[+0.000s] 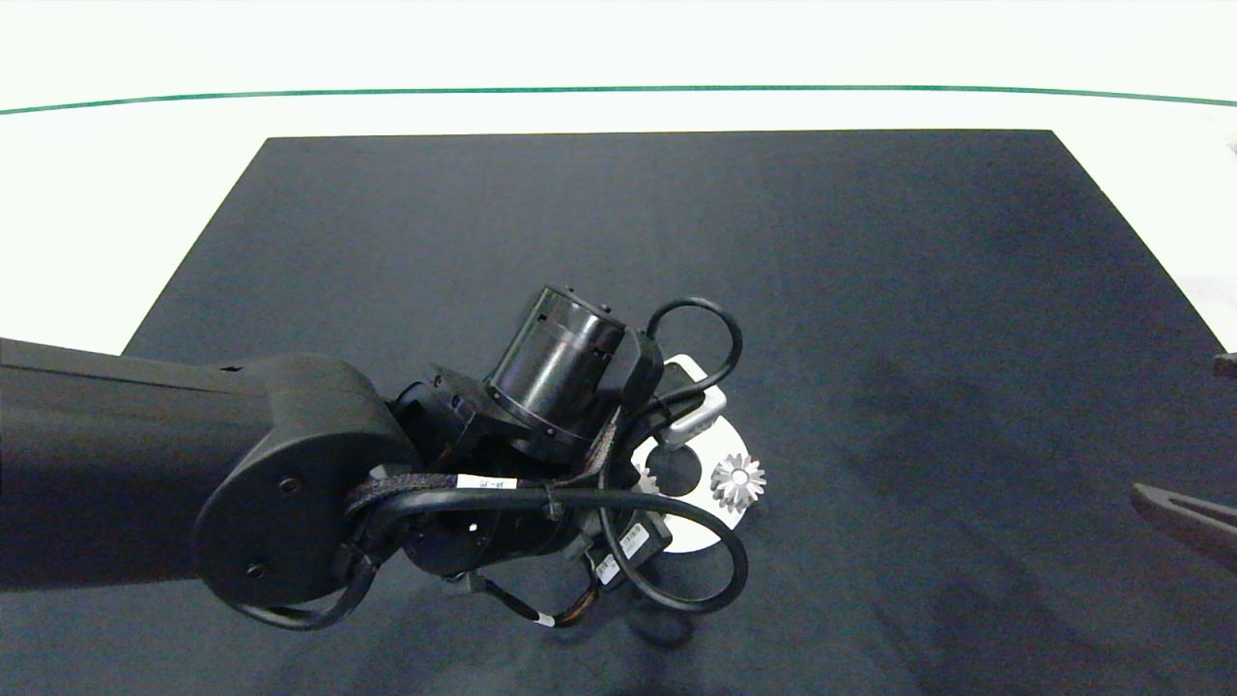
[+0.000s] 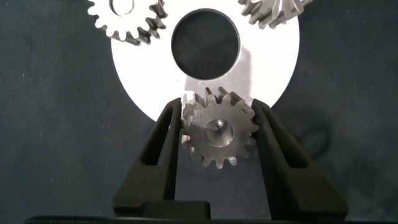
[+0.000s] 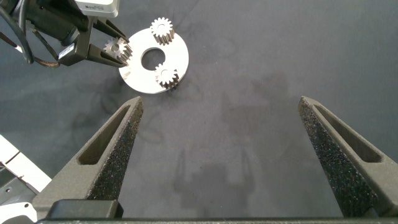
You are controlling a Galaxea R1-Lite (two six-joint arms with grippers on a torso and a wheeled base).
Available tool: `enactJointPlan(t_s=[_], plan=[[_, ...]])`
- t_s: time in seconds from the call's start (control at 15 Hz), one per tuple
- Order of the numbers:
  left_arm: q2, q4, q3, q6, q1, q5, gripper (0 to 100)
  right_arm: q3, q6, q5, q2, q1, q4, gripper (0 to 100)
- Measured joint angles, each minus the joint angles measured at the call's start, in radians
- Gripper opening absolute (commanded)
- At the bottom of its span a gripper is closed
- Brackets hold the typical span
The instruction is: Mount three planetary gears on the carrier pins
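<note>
The white disc (image 2: 267, 56) lies on the dark mat; in the head view my left arm (image 1: 290, 464) covers most of the disc (image 1: 691, 536). Two planetary gears sit on it: one (image 2: 127, 18) and another (image 2: 277, 11), the latter also showing in the head view (image 1: 738, 481). My left gripper (image 2: 217, 134) is shut on a third gear (image 2: 219, 129), holding it flat over the disc's rim. The right wrist view shows the disc (image 3: 180, 56), the held gear (image 3: 117, 48) and both seated gears (image 3: 161, 28) (image 3: 166, 74). The carrier pins are hidden by the gears. My right gripper (image 3: 221, 155) hangs open and empty, well away from the disc.
The dark mat (image 1: 870, 290) lies on a white table (image 1: 97, 213) with a green line (image 1: 618, 90) across its far side. The right gripper's fingers (image 1: 1184, 512) show at the head view's right edge. A cable loop (image 1: 676, 580) hangs under the left wrist.
</note>
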State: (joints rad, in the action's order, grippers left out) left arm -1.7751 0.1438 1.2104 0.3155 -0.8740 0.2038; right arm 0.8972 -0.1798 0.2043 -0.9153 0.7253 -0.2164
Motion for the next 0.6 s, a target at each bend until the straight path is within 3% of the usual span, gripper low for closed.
enactJointPlan(t_s=[0.07,0.2,0.6], plan=[[-0.001,0.000,0.000,0.000,0.000,-0.013,25,0.000,0.000,0.000,0.000,0.000,0.000,100],[-0.001,-0.001,-0.001,0.000,-0.001,0.003,25,0.000,0.000,0.000,0.001,0.000,0.000,100],[0.003,0.002,-0.019,0.000,0.001,0.003,25,0.000,-0.001,-0.001,0.002,0.000,0.000,100]])
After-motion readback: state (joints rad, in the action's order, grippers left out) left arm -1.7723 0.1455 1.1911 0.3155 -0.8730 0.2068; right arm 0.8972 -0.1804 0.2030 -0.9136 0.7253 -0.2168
